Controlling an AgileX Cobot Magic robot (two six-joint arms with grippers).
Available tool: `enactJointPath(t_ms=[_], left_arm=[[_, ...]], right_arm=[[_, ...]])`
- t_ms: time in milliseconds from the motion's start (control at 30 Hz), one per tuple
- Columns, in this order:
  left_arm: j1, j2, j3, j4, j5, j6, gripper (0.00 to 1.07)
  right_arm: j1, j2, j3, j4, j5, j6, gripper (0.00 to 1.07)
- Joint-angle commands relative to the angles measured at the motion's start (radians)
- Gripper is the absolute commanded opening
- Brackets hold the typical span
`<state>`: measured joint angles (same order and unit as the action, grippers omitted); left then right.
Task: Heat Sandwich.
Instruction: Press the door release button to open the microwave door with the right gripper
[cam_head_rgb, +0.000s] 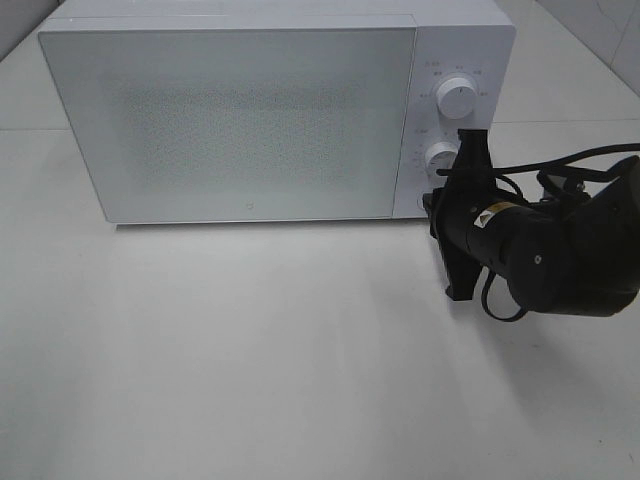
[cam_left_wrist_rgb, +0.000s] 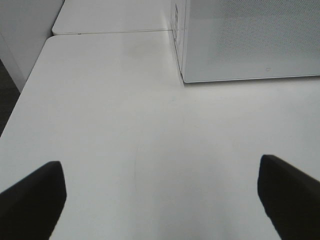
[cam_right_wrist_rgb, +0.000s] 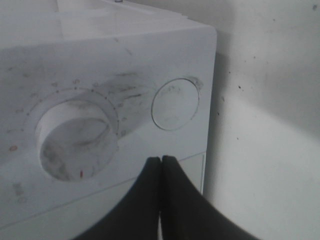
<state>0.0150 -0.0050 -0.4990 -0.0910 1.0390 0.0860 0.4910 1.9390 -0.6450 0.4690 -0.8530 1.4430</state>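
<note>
The sandwich is out of view. A white microwave (cam_head_rgb: 240, 120) stands at the back of the table with its door closed. My right gripper (cam_head_rgb: 436, 203) is shut with nothing in it, and its tip is at the control panel. In the right wrist view the right gripper (cam_right_wrist_rgb: 161, 160) sits just off the panel face, between the lower knob (cam_right_wrist_rgb: 75, 140) and the round button (cam_right_wrist_rgb: 175, 103). My left gripper (cam_left_wrist_rgb: 160, 200) is open over bare table, in front of the microwave's left corner (cam_left_wrist_rgb: 182, 75). Its two dark fingers (cam_left_wrist_rgb: 30, 200) stand far apart.
The upper knob (cam_head_rgb: 456, 98) and the lower knob (cam_head_rgb: 440, 158) sit on the microwave's right panel. The right arm's black body and cables (cam_head_rgb: 560, 250) hang over the table's right side. White table (cam_head_rgb: 250, 350) spreads in front of the microwave.
</note>
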Motion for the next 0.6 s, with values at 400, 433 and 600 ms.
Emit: enactJointPath(t_ms=[400, 433, 600], left_arm=[[0.002, -0.026, 0.003, -0.003, -0.003, 0.002, 0.98], [0.002, -0.026, 0.003, -0.003, -0.003, 0.002, 0.98], [0.002, -0.026, 0.003, -0.003, -0.003, 0.002, 0.98]], right_arm=[[-0.067, 0.087, -0.109, -0.041, 0.059, 0.000, 0.00], [-0.072, 0.090, -0.113, -0.043, 0.061, 0.000, 0.00], [-0.078, 0.113, -0.133, -0.038, 0.051, 0.000, 0.00]])
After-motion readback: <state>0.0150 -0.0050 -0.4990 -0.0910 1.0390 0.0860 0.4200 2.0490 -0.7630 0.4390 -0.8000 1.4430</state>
